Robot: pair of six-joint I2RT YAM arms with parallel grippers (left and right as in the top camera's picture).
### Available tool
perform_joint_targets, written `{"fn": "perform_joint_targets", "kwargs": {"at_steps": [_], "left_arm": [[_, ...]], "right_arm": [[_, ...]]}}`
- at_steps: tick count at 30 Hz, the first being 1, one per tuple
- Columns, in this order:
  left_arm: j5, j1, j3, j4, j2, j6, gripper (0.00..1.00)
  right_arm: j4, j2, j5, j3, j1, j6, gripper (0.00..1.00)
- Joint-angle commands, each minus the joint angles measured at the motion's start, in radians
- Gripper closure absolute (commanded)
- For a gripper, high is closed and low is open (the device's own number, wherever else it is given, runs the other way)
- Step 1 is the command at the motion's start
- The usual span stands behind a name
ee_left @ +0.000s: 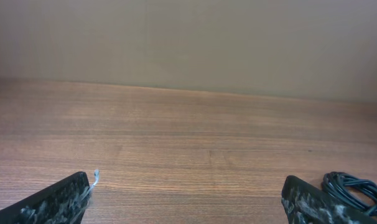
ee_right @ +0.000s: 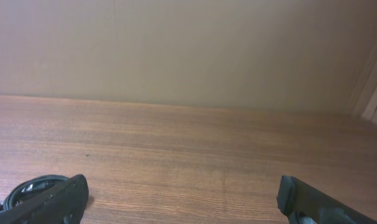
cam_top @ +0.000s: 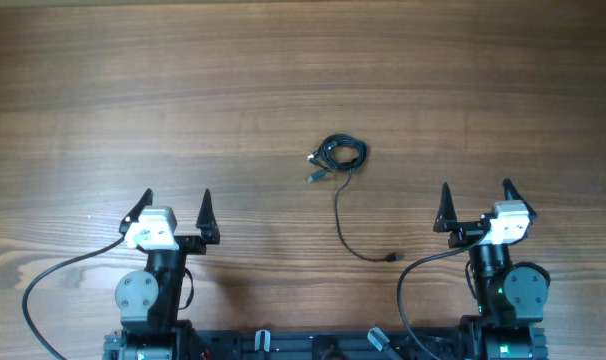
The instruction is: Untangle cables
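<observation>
A small tangled coil of thin black cables (cam_top: 341,153) lies on the wooden table near the middle, with a plug end at its lower left and one strand trailing down to a plug (cam_top: 392,258). The coil shows at the lower right of the left wrist view (ee_left: 353,190) and at the lower left of the right wrist view (ee_right: 28,188). My left gripper (cam_top: 175,206) is open and empty, well to the lower left of the coil. My right gripper (cam_top: 475,200) is open and empty, to the lower right of it.
The wooden table (cam_top: 283,70) spreads around the coil. Thicker black arm cables (cam_top: 53,275) curve at the front by both arm bases. A plain wall (ee_right: 176,50) stands beyond the table's far edge.
</observation>
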State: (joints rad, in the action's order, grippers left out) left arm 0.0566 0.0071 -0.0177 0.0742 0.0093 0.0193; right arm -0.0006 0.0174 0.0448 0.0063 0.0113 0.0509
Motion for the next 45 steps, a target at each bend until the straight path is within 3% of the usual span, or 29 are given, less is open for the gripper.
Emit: {"fn": "perform_joint_targets", "kwargs": {"at_steps": [1,25,37,45], "left_arm": [[-0.010,-0.005,0.012,-0.002,0.001,-0.016,0.00],[-0.050,-0.005,0.012,-0.005,0.001,-0.015,0.00],[-0.048,-0.005,0.012,-0.245,0.001,-0.009,0.00],[-0.058,-0.005,0.012,-0.278,0.001,0.145,0.00]], "right_arm": [[0.002,-0.014,0.012,-0.001,0.000,0.008,0.00],[0.002,-0.014,0.012,-0.001,0.000,0.008,0.00],[0.002,-0.014,0.012,-0.001,0.000,0.008,0.00],[0.002,-0.010,0.012,-0.001,0.000,0.008,0.00]]}}
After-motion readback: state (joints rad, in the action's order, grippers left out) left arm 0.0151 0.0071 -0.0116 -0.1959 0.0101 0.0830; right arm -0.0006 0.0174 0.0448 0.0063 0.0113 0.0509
